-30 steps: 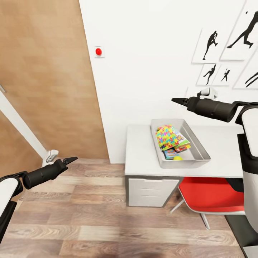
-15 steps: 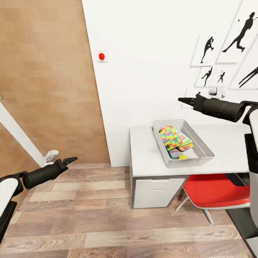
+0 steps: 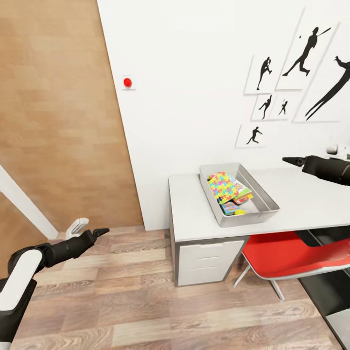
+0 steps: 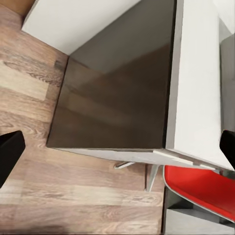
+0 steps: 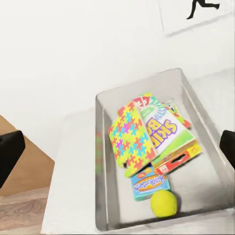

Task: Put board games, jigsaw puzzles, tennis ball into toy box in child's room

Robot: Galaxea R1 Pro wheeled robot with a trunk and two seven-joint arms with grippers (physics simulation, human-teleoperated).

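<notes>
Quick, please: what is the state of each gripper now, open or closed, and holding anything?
Left gripper: open, holding nothing.
Right gripper: open, holding nothing.

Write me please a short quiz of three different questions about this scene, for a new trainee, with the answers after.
1. True or false: the tennis ball lies inside the toy box.
2. Which item lies on top of the pile in the toy box?
A. a jigsaw puzzle
B. the teal-blue board game
C. the red chair
3. Fill in: the toy box stands on the ____.

Key:
1. True. In the right wrist view the ball rests on the box floor near one end wall.
2. A. The jigsaw puzzle lies tilted over the Skip-Bo game; the teal-blue game lies lower, beside the ball.
3. table.
</notes>
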